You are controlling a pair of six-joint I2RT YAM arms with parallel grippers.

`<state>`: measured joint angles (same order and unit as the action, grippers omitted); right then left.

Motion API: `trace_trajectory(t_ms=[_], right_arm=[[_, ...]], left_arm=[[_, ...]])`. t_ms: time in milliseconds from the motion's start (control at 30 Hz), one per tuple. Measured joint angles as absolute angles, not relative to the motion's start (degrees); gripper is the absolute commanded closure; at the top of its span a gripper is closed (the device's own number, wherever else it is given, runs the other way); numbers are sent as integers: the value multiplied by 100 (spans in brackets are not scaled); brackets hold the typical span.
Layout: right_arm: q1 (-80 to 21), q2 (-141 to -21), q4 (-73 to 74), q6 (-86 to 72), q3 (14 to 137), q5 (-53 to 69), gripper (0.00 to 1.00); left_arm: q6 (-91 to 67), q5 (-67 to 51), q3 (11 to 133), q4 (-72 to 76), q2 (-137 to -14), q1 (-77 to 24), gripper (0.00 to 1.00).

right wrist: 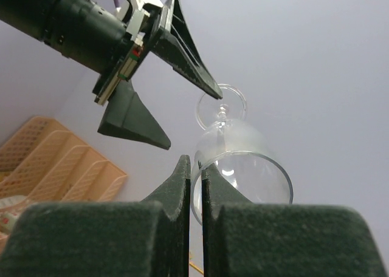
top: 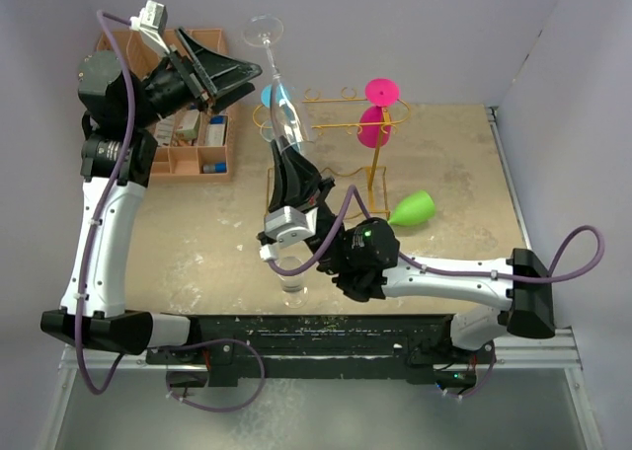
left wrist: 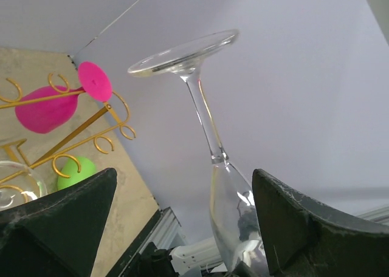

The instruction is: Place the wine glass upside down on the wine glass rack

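Above the bench [top: 444, 174], just beside the wine glass rack [top: 331, 126] on which a pink glass [top: 376, 124] is hung, the clear wine glass [top: 292, 124] is held aloft, foot up and tilted. Its bowl rim is pinched between the nearly closed fingers of the right gripper [right wrist: 196, 167], while the fingers of the left gripper [top: 247, 80] are spread wide near the stem and no contact can be made out. Since only the thin rim is gripped, the glass could be levered loose or cracked if the stem were caught off-centre, and its foot could be knocked against the rail loops or the pink glass.
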<state>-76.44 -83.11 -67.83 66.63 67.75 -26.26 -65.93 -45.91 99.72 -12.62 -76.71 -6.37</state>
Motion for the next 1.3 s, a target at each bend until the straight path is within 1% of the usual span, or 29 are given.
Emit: trace_trajectory(t_ms=[67, 133, 267, 367, 400, 467, 567, 600, 667, 933, 1033, 1167, 1200, 1300], right_arm=[[-7651, -8412, -7026, 6899, 6775, -2652, 100], [-7658, -8506, -7199, 7057, 6775, -2650, 100], [-7710, -8715, -7397, 7297, 6777, -2646, 100], [-7769, -8934, -7489, 7481, 6805, -2641, 100], [-7784, -9019, -7509, 7548, 6827, -2637, 100], [-7806, -9177, -7535, 7658, 6853, -2613, 100], [-7813, -9303, -7526, 7708, 6855, -2598, 100], [-7813, -9327, -7529, 7714, 6855, -2598, 100], [-7811, -9338, -7542, 7758, 6862, -2598, 100], [-7811, -9618, -8134, 8202, 7030, -2676, 100], [-7811, -9782, -8283, 8377, 7037, -2749, 100], [-7811, -9806, -8346, 8447, 7037, -2753, 100], [-7811, -9806, -8357, 8449, 7037, -2751, 100], [-7811, -9806, -8383, 8449, 7037, -2746, 100]], left_arm=[[-6702, -4630, 10018, -1111, -7671, -639, 6], [-6755, -4635, 10051, -1017, -7677, -642, 9], [-6816, -4630, 10121, -921, -7767, -690, 11], [-6823, -4628, 10125, -904, -7856, -766, 15], [-6820, -4628, 10125, -904, -7894, -790, 18], [-6818, -4628, 10130, -904, -7957, -823, 27], [-6816, -4626, 10147, -904, -8018, -840, 45], [-6807, -4624, 10147, -904, -8027, -840, 49], [-6796, -4622, 10149, -899, -8027, -843, 52], [-6726, -4593, 10315, -945, -8031, -845, 51], [-6667, -4580, 10383, -965, -8031, -845, 62], [-6637, -4563, 10383, -1037, -8040, -845, 68], [-6639, -4563, 10383, -1035, -8040, -845, 71], [-6635, -4569, 10383, -1026, -8040, -845, 88]])
